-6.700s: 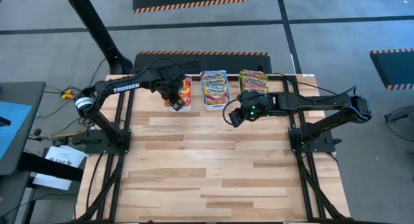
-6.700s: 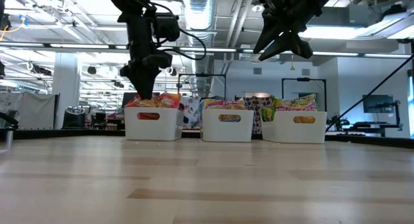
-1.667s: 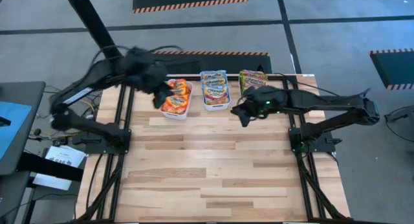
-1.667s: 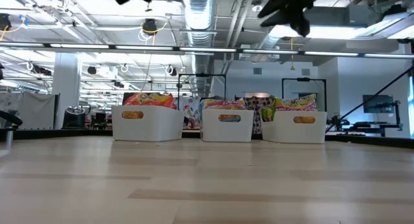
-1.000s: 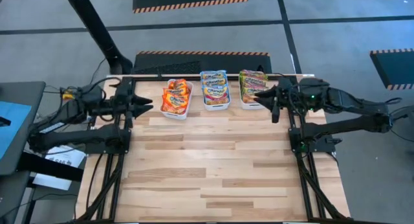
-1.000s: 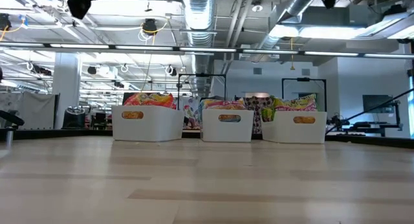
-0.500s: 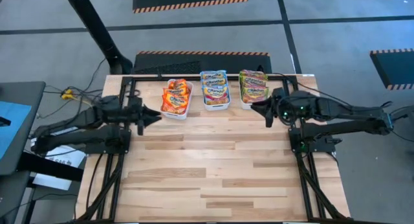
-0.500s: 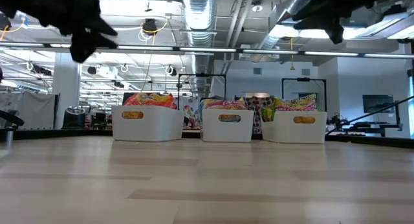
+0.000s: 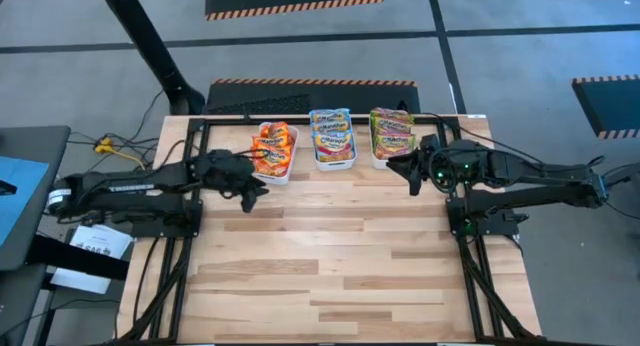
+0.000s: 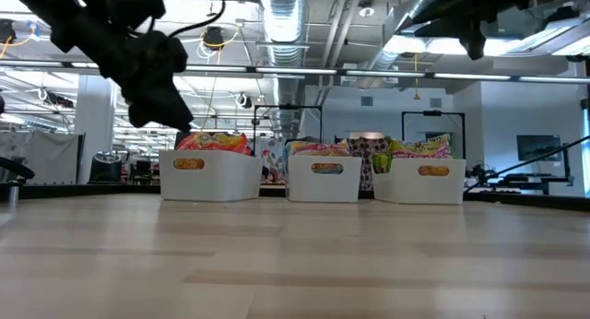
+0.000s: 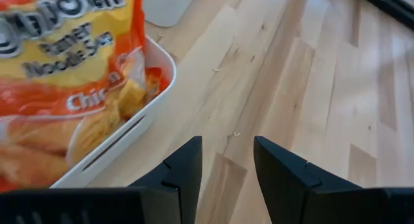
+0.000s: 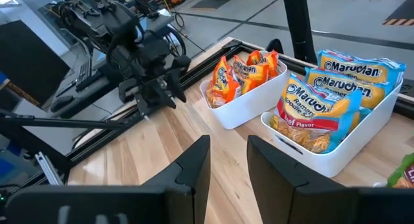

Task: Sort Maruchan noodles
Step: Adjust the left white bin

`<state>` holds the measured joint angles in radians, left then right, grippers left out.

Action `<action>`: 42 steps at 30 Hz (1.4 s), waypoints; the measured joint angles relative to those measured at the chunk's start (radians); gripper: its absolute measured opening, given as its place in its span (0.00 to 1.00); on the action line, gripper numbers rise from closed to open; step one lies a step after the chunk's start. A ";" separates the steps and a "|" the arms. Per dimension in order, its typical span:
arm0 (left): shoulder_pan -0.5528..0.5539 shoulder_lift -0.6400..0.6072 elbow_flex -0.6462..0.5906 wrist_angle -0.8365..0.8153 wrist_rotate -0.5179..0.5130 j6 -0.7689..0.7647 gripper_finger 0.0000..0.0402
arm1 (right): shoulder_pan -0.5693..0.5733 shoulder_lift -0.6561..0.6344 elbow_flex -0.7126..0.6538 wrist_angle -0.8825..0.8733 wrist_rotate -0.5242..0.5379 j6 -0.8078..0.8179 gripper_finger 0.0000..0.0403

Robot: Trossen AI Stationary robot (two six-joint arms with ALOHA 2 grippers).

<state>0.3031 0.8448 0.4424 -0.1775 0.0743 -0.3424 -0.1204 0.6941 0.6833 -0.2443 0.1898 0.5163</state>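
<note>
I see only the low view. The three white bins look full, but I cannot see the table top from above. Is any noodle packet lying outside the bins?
Observer: No. In the high view all packets lie inside the white bins; the table shows only wood.
Operator: Does the left gripper hold something?
Observer: No. In the left wrist view the left gripper has its fingers apart, with only wood between them.
Operator: And the right one?
Observer: The right gripper is open and empty too.

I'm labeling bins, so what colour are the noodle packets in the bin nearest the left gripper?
Orange and yellow packets, clearest in the left wrist view.
</note>
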 joint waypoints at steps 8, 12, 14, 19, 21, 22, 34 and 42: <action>0.000 0.195 0.040 0.081 -0.021 0.021 0.31 | 0.000 0.000 0.000 -0.002 0.000 0.007 0.31; 0.000 0.277 0.041 0.120 -0.075 -0.011 0.31 | 0.000 0.000 0.000 -0.002 0.000 0.007 0.31; 0.000 0.307 0.041 0.142 -0.112 -0.033 0.31 | 0.000 0.000 0.000 -0.004 0.000 0.007 0.31; 0.012 0.357 0.041 0.162 -0.134 -0.060 0.31 | 0.002 0.000 0.000 -0.005 -0.001 0.008 0.31; 0.023 0.375 0.041 0.192 -0.136 -0.062 0.31 | 0.002 0.000 0.000 -0.005 -0.001 0.008 0.31; 0.031 0.384 0.041 0.211 -0.134 -0.062 0.31 | 0.002 0.000 0.000 -0.006 -0.001 0.008 0.31; 0.105 0.501 0.041 0.412 -0.089 -0.073 0.31 | 0.001 0.000 0.000 -0.011 -0.001 0.007 0.31; 0.138 0.600 0.065 0.492 -0.053 -0.101 0.31 | 0.001 0.000 0.001 -0.023 -0.001 0.007 0.31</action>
<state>0.4407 1.4447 0.5075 0.3149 0.0208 -0.4432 -0.1192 0.6945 0.6838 -0.2673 0.1886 0.5237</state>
